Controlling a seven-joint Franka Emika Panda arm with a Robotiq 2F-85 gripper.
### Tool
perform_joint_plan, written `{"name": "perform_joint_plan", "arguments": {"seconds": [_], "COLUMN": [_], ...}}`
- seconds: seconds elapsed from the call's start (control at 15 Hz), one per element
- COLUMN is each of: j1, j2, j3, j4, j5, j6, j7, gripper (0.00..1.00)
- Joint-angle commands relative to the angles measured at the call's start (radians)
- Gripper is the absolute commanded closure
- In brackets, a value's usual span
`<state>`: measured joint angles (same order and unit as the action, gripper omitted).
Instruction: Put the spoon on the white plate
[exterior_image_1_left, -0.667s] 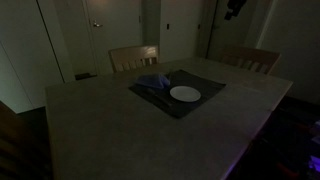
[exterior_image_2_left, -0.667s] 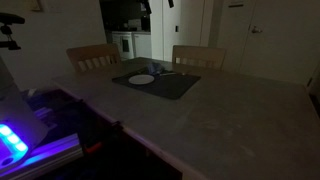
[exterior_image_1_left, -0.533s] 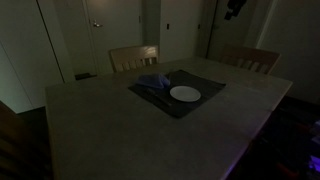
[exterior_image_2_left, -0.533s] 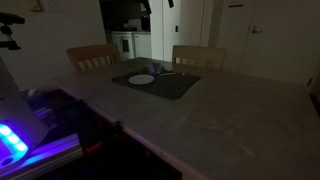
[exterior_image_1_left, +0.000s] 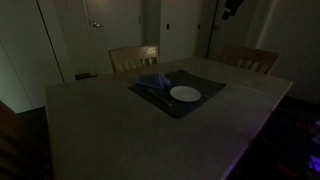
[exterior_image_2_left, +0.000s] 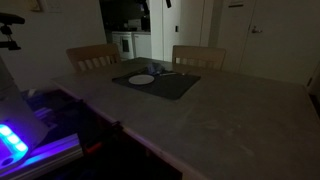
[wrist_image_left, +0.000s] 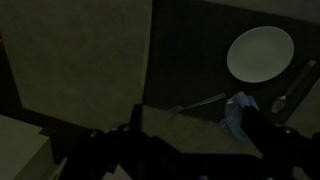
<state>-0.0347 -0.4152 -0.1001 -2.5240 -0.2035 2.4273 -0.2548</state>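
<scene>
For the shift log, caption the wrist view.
Open gripper above placemat; white plate empty, spoon lying beside blue cloth.

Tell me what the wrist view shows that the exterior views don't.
Clear only in the wrist view: what looks like the spoon, a pale handle beside the cloth. Only the exterior views: two chairs, a door and the whole table. Both: the plate, the mat and the blue cloth.

The plate (exterior_image_1_left: 185, 94) looks smooth and faintly glossy — perhaps ceramic. The mat (exterior_image_1_left: 178, 108) beneath is matt dark cloth; the table (exterior_image_1_left: 120, 135) is smooth, pale and dull; the chairs (exterior_image_1_left: 133, 57) are wooden.
</scene>
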Motion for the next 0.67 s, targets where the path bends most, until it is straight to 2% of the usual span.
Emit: {"name": "perform_joint_plan", "arguments": {"seconds": [0.0, 0.6], "j1": [0.01, 0.045], "j2": [0.054, 0.147], "j3": [0.013, 0.037], "j4": [0.029, 0.073], "j5": [0.003, 0.008], "j6": [0.028, 0.084], "j7": [-0.01, -0.021], "gripper": [0.0, 0.0]}}
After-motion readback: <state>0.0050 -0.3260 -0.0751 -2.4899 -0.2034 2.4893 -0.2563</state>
